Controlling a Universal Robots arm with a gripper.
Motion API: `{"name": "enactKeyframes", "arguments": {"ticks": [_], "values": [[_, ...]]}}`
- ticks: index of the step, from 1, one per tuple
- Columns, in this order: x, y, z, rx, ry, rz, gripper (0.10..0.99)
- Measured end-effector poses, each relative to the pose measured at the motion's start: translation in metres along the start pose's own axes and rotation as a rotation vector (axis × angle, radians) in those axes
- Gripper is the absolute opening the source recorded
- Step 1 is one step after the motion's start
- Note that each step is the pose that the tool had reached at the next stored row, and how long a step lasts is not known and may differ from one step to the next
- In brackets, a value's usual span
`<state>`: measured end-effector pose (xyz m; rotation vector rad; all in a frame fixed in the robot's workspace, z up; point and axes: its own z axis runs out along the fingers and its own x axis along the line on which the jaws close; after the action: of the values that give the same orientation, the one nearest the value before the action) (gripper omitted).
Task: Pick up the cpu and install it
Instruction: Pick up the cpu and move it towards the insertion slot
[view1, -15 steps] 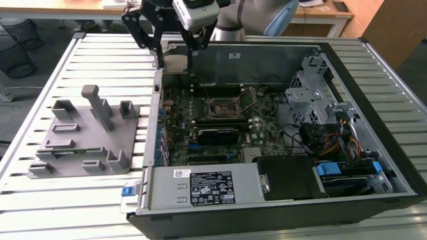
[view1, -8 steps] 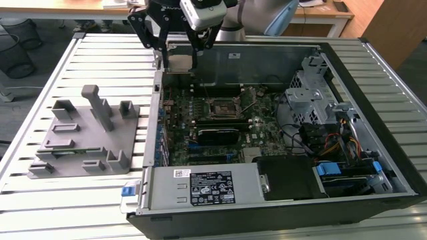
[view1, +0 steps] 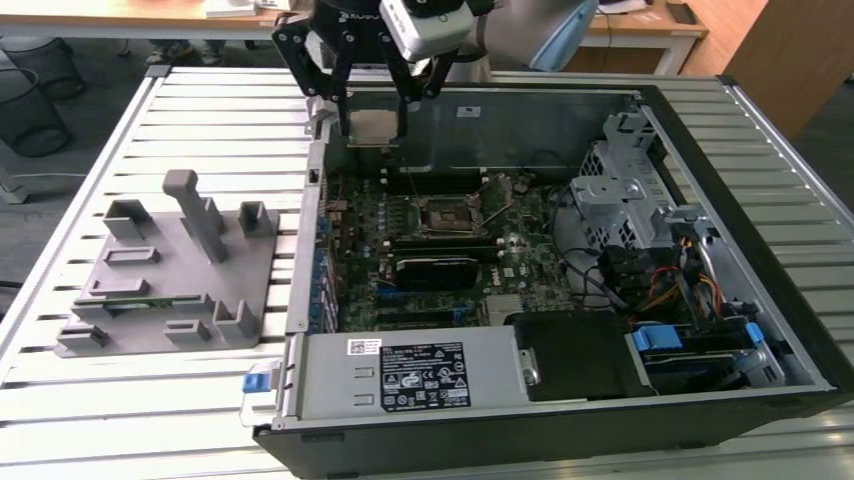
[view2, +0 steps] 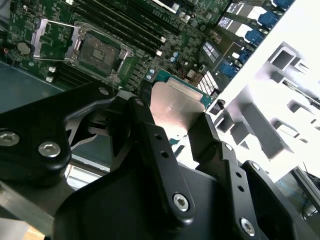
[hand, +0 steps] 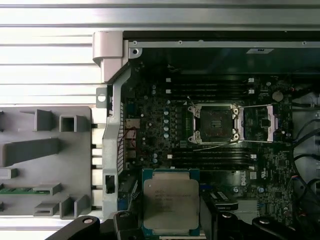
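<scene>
The cpu (view1: 372, 127), a flat square chip with a silver-grey top, hangs in the air over the far corner of the open computer case (view1: 747, 150) at the exterior view's left. My black gripper (view1: 374, 112) is shut on it, one finger on each side edge. In both wrist views the cpu (view2: 176, 100) (hand: 171, 197) sits between the fingers (view2: 145, 125) (hand: 125, 220). The motherboard socket (view1: 442, 213) (hand: 216, 122) (view2: 97, 50) lies below with its metal frame swung open and nothing in it.
A grey plastic fixture (view1: 174, 265) with blocks and slots stands on the slatted table (view1: 134, 420) beside the case. Inside the case are a power supply (view1: 400, 370), a metal drive cage (view1: 621, 190) and loose cables (view1: 667, 290). Wire bins (view1: 27, 100) stand beyond the table.
</scene>
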<state>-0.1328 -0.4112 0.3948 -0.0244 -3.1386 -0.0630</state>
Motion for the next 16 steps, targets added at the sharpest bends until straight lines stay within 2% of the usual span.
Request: {"name": "enactKeyframes", "arguments": {"ticks": [16], "values": [[-0.0190,0.0003,0.0001,0.000,0.0000,0.000,0.541]]}}
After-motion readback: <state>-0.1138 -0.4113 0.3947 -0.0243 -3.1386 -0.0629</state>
